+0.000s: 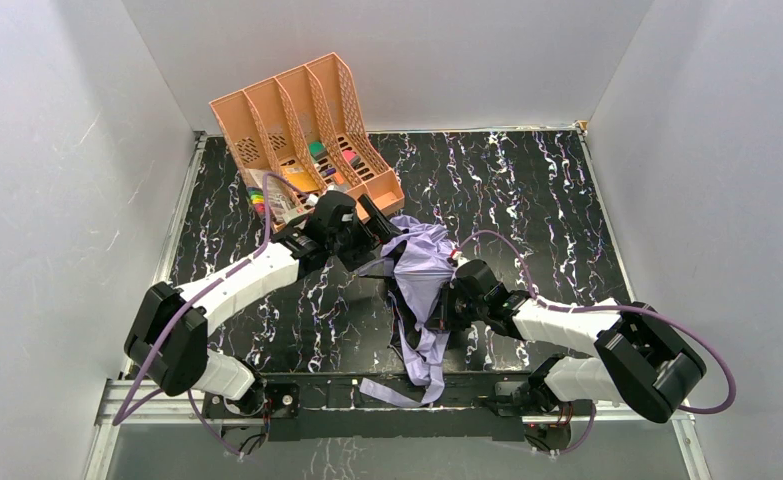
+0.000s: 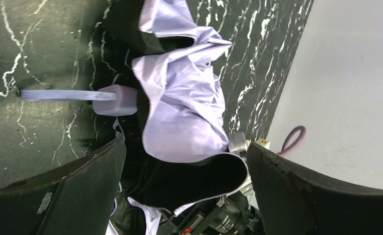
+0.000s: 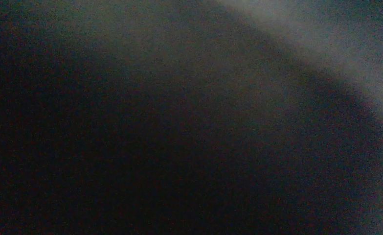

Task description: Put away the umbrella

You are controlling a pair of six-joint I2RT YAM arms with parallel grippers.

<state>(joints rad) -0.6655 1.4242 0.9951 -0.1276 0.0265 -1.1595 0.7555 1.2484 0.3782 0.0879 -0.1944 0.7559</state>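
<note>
Lavender cloth fills the space between my left fingers: the pale lavender fabric compact umbrella (image 2: 184, 112) lies crumpled on the black white-veined marble tabletop (image 1: 527, 200), straight ahead of my left gripper (image 2: 185, 147). That hand is released, its two dark fingers (image 2: 81, 188) spread wide on either side of the canopy and, as far as I can see, gripping nothing. I judge they stand this wide so that they can take in a thick bunch of loose folds at once.

Ahead and to the left of those fingers sits the small blocky lavender handle (image 2: 115, 100), and its flat ribbed matching strap (image 2: 67, 94) runs farther left along the table.

My right gripper (image 1: 447, 302) is clenched and buried in the near side of the heap, opposite my left hand. Its own camera shows only darkness, probably because cloth covers it, so I cannot tell whether any cloth is pinched. If so, it would be anchoring the bundle while the left takes a new hold.

The peach perforated plastic file organiser (image 1: 302, 130) stands behind my left wrist, right beside the umbrella
</note>
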